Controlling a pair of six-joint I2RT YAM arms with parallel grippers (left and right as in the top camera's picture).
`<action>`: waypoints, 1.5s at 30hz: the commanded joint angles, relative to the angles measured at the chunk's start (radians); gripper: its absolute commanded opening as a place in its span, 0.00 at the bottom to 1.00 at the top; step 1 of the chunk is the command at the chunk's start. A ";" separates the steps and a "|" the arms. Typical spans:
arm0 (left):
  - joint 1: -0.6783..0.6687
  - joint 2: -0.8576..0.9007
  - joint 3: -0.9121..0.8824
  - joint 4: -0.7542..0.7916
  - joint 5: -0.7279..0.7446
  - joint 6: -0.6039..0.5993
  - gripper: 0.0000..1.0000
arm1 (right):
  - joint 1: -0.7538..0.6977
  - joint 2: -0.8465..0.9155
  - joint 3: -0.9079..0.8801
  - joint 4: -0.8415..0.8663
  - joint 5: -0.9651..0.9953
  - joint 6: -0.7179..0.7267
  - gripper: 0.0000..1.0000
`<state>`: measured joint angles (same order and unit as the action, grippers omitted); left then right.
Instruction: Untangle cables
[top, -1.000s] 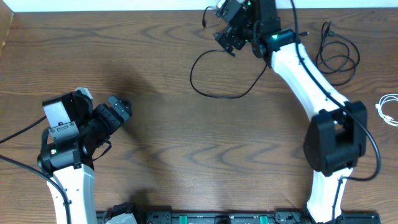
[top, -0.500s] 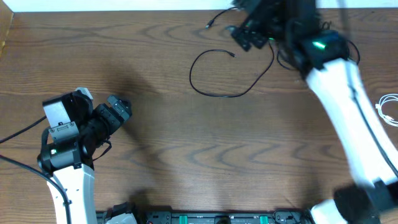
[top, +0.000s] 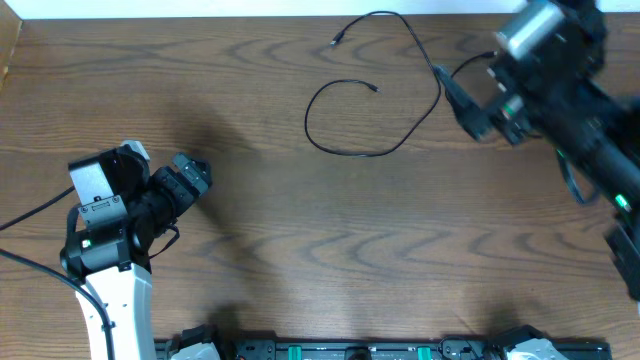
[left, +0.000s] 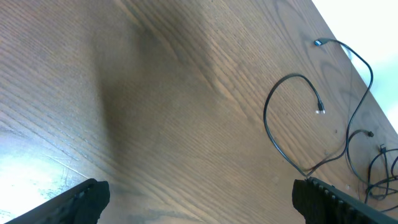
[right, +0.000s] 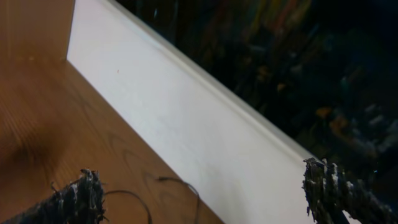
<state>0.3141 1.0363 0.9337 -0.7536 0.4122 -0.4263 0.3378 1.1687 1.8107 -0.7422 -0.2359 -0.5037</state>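
Observation:
A thin black cable (top: 341, 153) lies in an open loop at the back middle of the table, with one plug end (top: 375, 88) inside the loop and the other (top: 335, 42) near the back edge. It also shows in the left wrist view (left: 267, 127). My right gripper (top: 465, 108) is blurred just right of this cable; in its wrist view the right gripper (right: 208, 199) is open and empty, with a bit of cable (right: 183, 185) below. My left gripper (top: 190, 180) is open and empty at the left, far from the cable; in its wrist view the left gripper (left: 199, 202) holds nothing.
More black cable loops (left: 376, 171) lie at the far right in the left wrist view; the right arm (top: 570, 110) covers that area from overhead. A white wall (right: 186, 124) runs along the table's back edge.
My right arm has swung from the back middle to the right, away from the loop cable. The cable's upper stretch, which was under the gripper, now lies exposed. The left arm has not moved.

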 joint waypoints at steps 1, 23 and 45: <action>0.005 0.002 0.021 -0.002 -0.006 -0.005 0.98 | -0.010 -0.084 -0.043 -0.014 -0.002 0.001 0.99; 0.005 0.002 0.021 -0.001 -0.006 -0.005 0.98 | -0.492 -0.679 -0.800 0.272 -0.188 0.481 0.99; 0.005 0.002 0.021 -0.001 -0.006 -0.005 0.98 | -0.422 -1.155 -0.631 0.210 -0.211 0.503 0.99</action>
<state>0.3141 1.0363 0.9337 -0.7540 0.4122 -0.4263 -0.1055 0.0231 1.1351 -0.5129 -0.4244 -0.0101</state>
